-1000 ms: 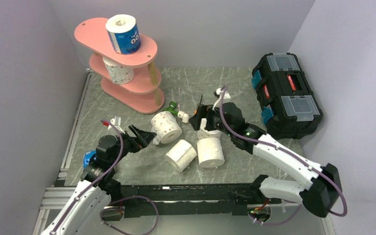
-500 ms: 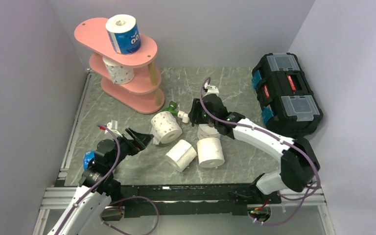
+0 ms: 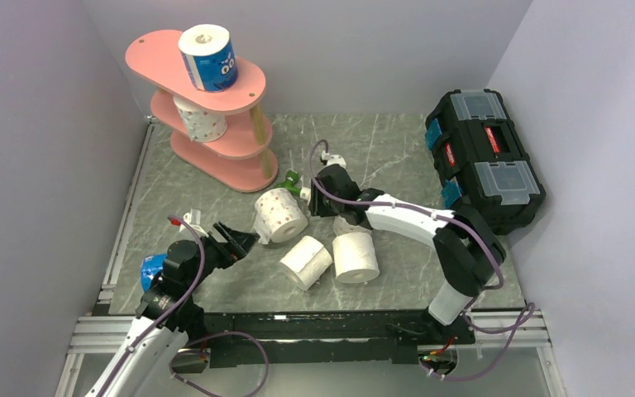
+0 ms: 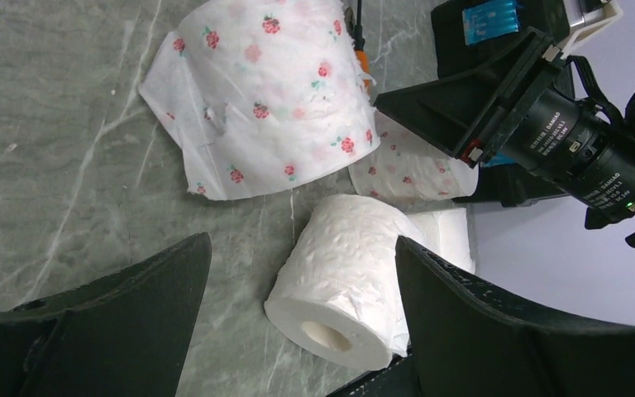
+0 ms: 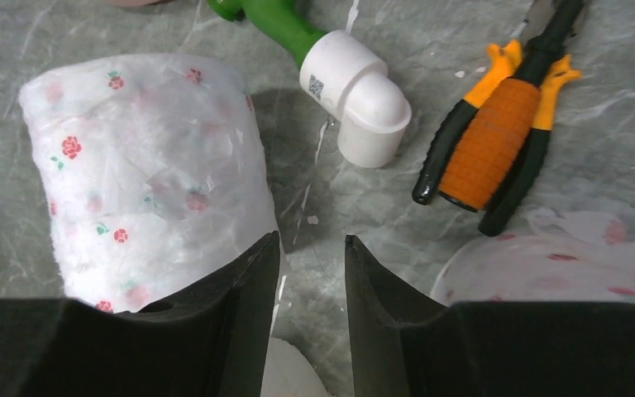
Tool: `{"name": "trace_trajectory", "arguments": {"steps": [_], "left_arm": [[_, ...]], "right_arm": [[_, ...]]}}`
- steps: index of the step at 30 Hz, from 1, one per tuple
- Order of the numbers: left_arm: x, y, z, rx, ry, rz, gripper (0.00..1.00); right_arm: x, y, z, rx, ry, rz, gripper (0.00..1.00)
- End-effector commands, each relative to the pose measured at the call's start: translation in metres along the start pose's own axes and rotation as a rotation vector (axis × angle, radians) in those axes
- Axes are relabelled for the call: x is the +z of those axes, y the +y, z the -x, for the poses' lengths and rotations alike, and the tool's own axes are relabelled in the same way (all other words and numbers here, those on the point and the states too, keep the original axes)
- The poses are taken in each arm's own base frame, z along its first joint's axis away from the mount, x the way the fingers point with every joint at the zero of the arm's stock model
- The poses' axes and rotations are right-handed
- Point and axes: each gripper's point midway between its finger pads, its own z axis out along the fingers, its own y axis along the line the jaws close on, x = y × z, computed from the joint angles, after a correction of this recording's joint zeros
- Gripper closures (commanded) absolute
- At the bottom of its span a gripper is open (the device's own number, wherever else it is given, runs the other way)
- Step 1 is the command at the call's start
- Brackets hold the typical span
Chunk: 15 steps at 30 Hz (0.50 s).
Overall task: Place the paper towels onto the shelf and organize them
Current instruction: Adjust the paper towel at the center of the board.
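Observation:
The pink shelf (image 3: 244, 87) stands at the back left, with a blue-wrapped paper towel roll (image 3: 208, 58) on its top tier and a dotted roll (image 3: 200, 118) on the middle tier. On the table lie a dotted roll (image 3: 279, 213) (image 5: 149, 174), a plain roll on its side (image 3: 306, 261) (image 4: 351, 277), a second plain roll (image 3: 355, 256) on its side and another dotted roll (image 5: 562, 265) under the right arm. My left gripper (image 3: 240, 240) (image 4: 302, 248) is open, just short of the nearer plain roll. My right gripper (image 3: 318, 198) (image 5: 311, 240) hangs low between the two dotted rolls, jaws a narrow gap apart over bare table.
A white-and-green tool (image 5: 339, 66) and orange-handled pliers (image 5: 492, 141) lie just beyond the right fingers. A black toolbox (image 3: 484, 157) sits at the right edge. Another blue roll (image 3: 150, 269) lies beside the left arm. Walls close in the left, back and right.
The right gripper has swung left off the dotted roll and its jaws have narrowed from wide. The left gripper has drawn back slightly and stays open.

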Motion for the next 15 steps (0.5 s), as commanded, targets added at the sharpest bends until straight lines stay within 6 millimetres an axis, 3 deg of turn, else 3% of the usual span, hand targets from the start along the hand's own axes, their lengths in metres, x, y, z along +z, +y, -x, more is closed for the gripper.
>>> {"name": "trace_trajectory", "arguments": {"steps": [1, 7, 15], "left_arm": [[0.001, -0.003, 0.001, -0.013, -0.015, -0.021, 0.12], [-0.001, 0.000, 0.001, -0.008, -0.016, -0.006, 0.12], [-0.007, 0.005, 0.007, 0.011, -0.052, 0.017, 0.12]], "right_arm": [[0.013, 0.019, 0.000, -0.024, 0.011, 0.036, 0.63], [0.026, 0.030, -0.017, -0.058, 0.062, 0.028, 0.63], [0.024, 0.056, -0.044, -0.090, 0.113, 0.060, 0.64]]}}
